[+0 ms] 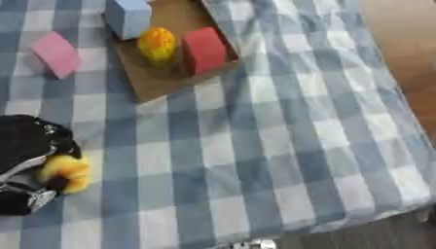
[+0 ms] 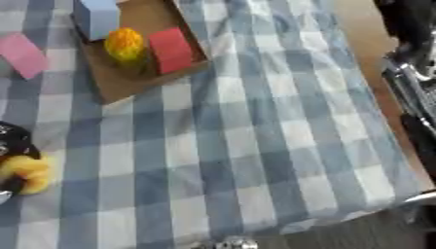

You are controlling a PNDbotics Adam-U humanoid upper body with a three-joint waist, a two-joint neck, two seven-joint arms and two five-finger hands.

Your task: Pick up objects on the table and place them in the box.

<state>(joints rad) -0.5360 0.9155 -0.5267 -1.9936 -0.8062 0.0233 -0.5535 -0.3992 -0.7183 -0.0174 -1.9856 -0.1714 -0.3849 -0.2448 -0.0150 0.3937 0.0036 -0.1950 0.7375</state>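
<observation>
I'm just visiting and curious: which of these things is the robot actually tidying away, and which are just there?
Part of the job:
- shallow brown cardboard box
- pale blue block, yellow-orange rounded object and red block, already in it
- pink block, on the cloth beside the box
- soft yellow object in the left hand

Just there:
- blue-and-white checked tablecloth

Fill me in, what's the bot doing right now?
The left hand has its fingers round a yellow object at the table's near left. The box already holds a blue block, an orange-yellow object and a red block. A pink block still lies on the checked cloth beside it.
</observation>
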